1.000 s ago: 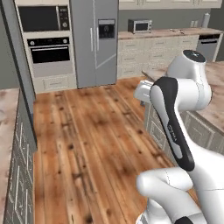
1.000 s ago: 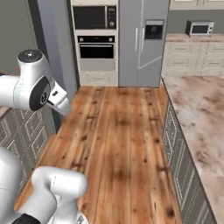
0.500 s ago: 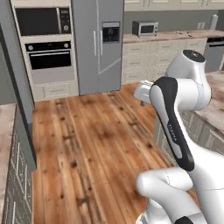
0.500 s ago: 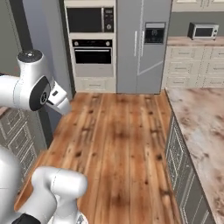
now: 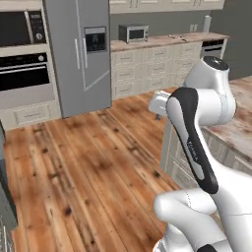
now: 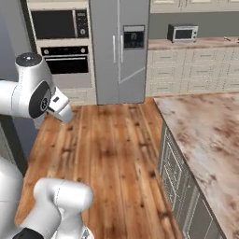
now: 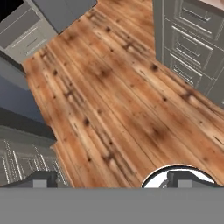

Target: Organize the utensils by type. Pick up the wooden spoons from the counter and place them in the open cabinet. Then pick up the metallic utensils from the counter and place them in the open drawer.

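**A:** Which step is being illustrated?

**B:** Judging by the layout, the robot is working through the approach that comes before the first pick. The hand (image 7: 116, 180) is hanging over the wooden floor (image 7: 109, 96), pointing down at the planks. Its two dark fingertips (image 7: 43, 179) are standing spread wide, with nothing between them.

**A:** Where are the utensils lying?

**B:** That cannot be told. The near tabletop (image 6: 205, 126), mottled reddish-brown and cream, is running along the robot's right with grey drawer fronts (image 7: 188, 39) below it. The stretch in sight is carrying no spoon that I can make out. A far tabletop (image 5: 162, 42) is running beside the refrigerator (image 5: 78, 54) and carrying a small grey oven (image 5: 134, 33). The marks further along it are too small to name.

**A:** What is the next move calling for?

**B:** Probably for bringing the wooden spoons into sight and within reach. The arm is then swinging from floor to tabletop, lowering the spread hand over one handle and closing there. The open cabinet also needs locating before any carry.
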